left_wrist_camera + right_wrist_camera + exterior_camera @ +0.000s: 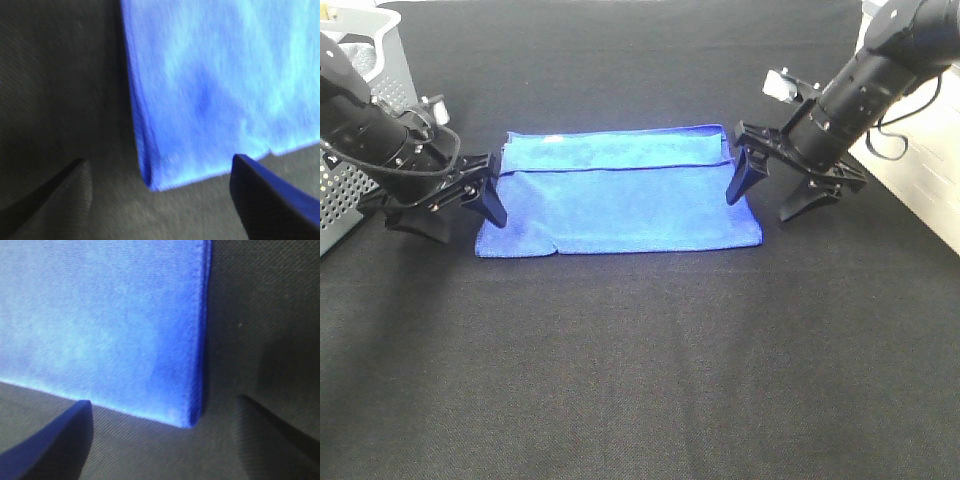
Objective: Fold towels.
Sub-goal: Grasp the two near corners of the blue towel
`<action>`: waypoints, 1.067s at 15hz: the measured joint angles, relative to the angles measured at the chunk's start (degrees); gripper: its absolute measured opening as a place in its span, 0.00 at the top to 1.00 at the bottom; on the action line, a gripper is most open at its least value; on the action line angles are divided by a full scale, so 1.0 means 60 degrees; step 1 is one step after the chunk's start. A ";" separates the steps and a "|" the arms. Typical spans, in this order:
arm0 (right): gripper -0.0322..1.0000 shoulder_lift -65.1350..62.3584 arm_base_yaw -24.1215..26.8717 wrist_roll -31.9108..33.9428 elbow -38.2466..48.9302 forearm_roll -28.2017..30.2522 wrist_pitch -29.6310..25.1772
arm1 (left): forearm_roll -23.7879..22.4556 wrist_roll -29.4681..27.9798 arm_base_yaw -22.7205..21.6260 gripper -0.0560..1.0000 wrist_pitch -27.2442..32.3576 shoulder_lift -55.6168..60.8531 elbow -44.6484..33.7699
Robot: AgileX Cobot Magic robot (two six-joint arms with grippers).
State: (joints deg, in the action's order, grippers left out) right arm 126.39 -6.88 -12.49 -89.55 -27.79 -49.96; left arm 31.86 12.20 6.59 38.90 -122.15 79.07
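view: exterior high
towel (618, 205): blue, folded into a long rectangle, flat on the black table (640, 380), between the two grippers
left gripper (465, 222): jaws spread wide, holding nothing; inner jaw at the towel's left short edge, outer jaw over bare table
right gripper (762, 207): jaws spread wide, holding nothing; inner jaw at the towel's right short edge
basket (340, 200): grey, perforated, at the left edge behind the left arm

view: left wrist
towel (220, 85): a folded corner lies in the gap between the wide jaws

view: right wrist
towel (100, 325): a hemmed corner lies between the wide jaws, apart from both
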 joint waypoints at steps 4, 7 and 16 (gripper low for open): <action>0.27 0.0115 0.0000 -0.0172 0.0057 -0.0134 0.0611 | -0.0048 -0.0277 0.0000 0.24 -0.0602 -0.0210 0.0000; 0.27 0.0420 0.0000 -0.0229 0.0057 -0.0153 0.0707 | 0.0210 -0.0306 0.0019 0.24 -0.0926 -0.0449 0.0000; 0.90 0.1003 0.0000 -0.1070 0.0048 -0.1490 0.0879 | 0.0649 -0.0181 0.0592 0.74 -0.1748 -0.0955 0.0220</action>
State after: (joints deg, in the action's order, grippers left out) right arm 132.41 -6.88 -18.91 -89.27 -36.73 -44.69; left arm 35.75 11.12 10.14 28.42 -127.88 80.39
